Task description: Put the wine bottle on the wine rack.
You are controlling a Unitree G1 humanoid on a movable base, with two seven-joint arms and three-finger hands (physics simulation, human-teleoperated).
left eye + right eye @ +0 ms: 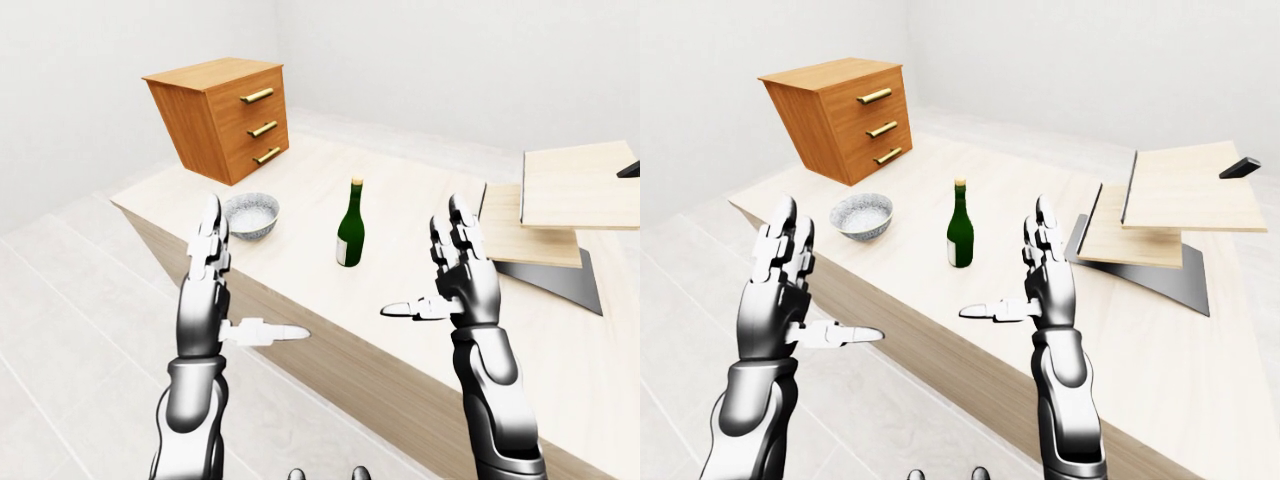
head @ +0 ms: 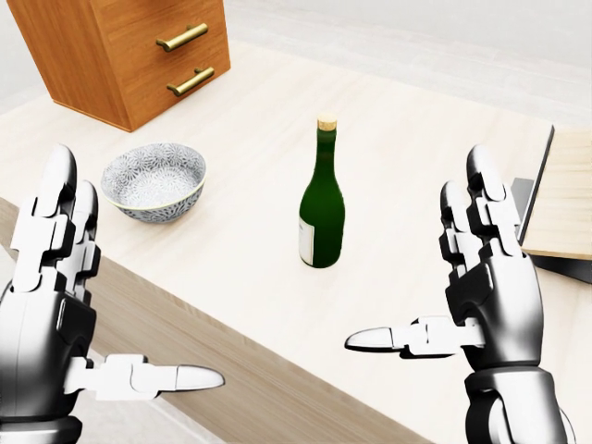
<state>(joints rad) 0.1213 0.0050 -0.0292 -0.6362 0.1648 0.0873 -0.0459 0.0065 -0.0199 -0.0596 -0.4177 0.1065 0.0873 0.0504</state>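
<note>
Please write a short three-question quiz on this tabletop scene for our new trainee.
1. True or false: the green glass wine bottle stands upright on the pale wooden table.
2. What lies left of the bottle in the head view? A) patterned ceramic bowl B) book C) cup
3. Fill in: the left hand and right hand are both ____.

Key: 1 true; 2 A; 3 open
</note>
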